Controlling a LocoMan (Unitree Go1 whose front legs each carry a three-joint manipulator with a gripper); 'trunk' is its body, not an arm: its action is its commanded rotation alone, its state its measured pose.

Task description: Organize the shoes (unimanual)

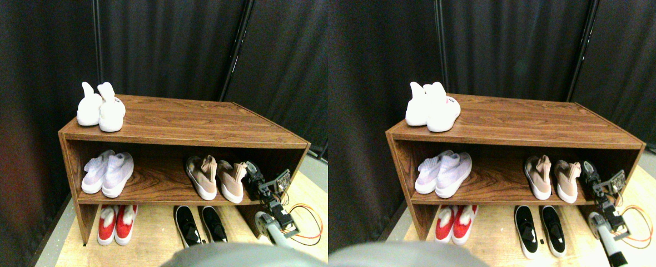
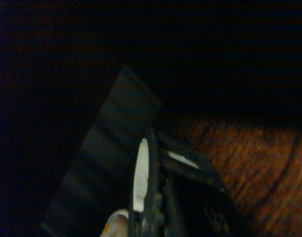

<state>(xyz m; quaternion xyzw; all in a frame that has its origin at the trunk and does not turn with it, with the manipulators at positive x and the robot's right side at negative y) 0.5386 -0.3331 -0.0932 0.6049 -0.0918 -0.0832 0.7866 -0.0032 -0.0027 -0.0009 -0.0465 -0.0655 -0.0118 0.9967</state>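
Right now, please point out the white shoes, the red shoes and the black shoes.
white shoes (image 1: 101,110): stereo pair view, on the heel of the right shoe.
red shoes (image 1: 115,223): stereo pair view, between the pair's uppers.
black shoes (image 1: 186,225): stereo pair view, on the left shoe's upper.

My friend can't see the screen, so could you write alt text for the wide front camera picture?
A robot's right gripper reaches into a wooden shoe rack beside pink sneakers on its shelf. Lavender sneakers share that shelf, white sneakers sit on top, red sneakers and black slip-ons on the floor.

Black curtains (image 1: 183,44) behind wooden shelf (image 1: 194,119); tan floor (image 1: 155,242).
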